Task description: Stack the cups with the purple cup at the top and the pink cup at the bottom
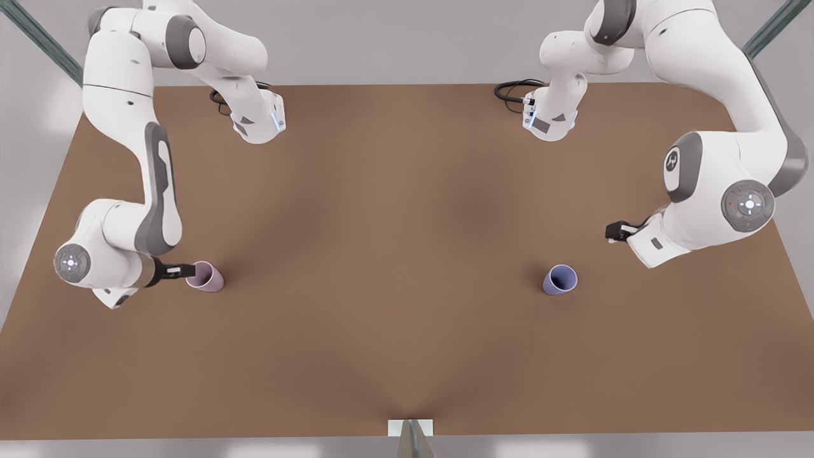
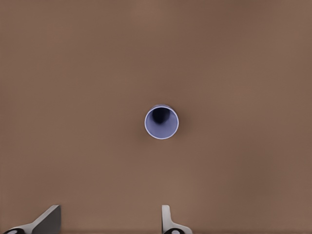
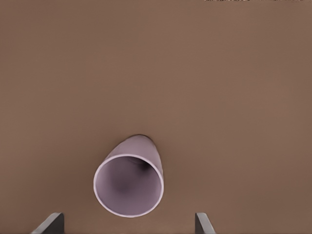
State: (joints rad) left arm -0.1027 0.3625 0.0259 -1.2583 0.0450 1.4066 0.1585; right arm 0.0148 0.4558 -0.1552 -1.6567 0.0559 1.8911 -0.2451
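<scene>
A brown table [image 1: 407, 254] fills most of the front view, with one white arm on each side of it. The arm on the front view's left bends down low, and the arm on the front view's right stays higher, above the table's edge.

The right gripper [image 1: 189, 271] belongs to the arm on the front view's left. It sits just beside the pink cup [image 1: 205, 277], at the cup's rim. In the right wrist view its two fingers [image 3: 48, 223] are spread wide apart, wider than the pink cup [image 3: 129, 183], and they hold nothing.

The left gripper [image 1: 612, 232] belongs to the arm on the front view's right. It hangs up and off to one side of the purple cup [image 1: 560, 279], well apart from it. In the left wrist view its fingers [image 2: 168, 220] are open with nothing between them, and the purple cup [image 2: 161, 122] stands farther off on the bare table.

Both cups stand upright with their mouths up. They are far apart, the pink one toward the front view's left and the purple one toward its right.
</scene>
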